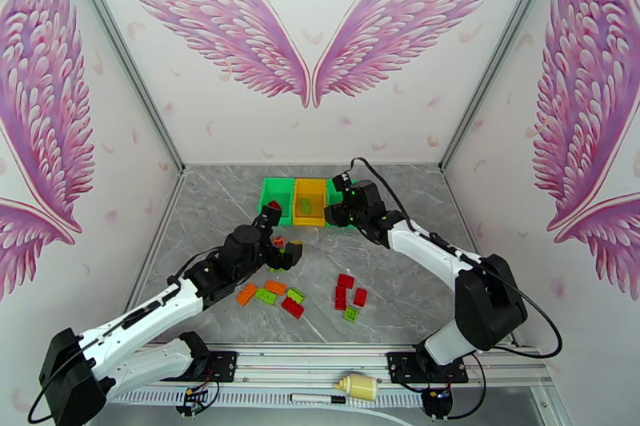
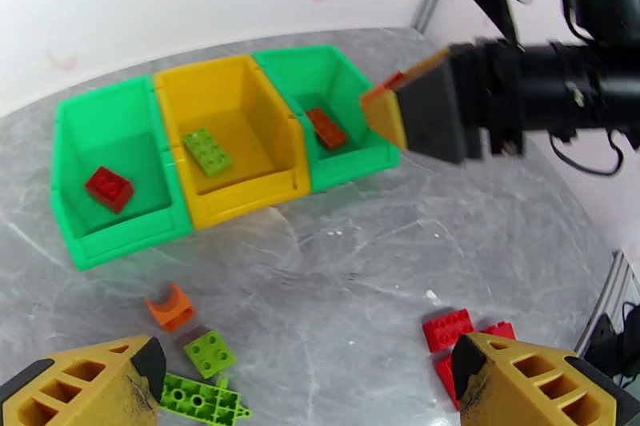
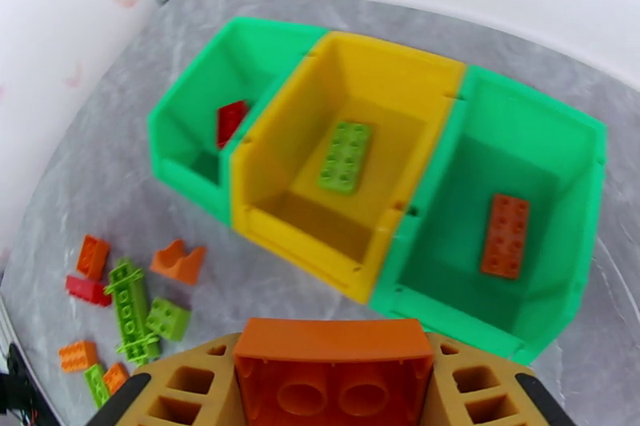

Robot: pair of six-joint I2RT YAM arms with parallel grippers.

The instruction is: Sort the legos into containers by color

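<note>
Counter's (image 3: 96,180) far edge: green bin (image 3: 172,132), red brick (image 3: 230,121); yellow bin (image 3: 268,180), green brick (image 3: 345,156); second green bin (image 3: 578,204), orange brick (image 3: 506,234). Right claw (image 3: 332,397) clamps orange block (image 3: 330,349), cropped; left claw (image 2: 306,357) spread.

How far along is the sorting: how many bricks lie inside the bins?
3. A red brick in the left green bin, a lime brick in the yellow bin, an orange brick in the right green bin. Walls may hide others.

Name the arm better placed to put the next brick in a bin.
Right. The right gripper holds an orange brick close to the green bin containing another orange one; the left gripper is open, empty.
</note>
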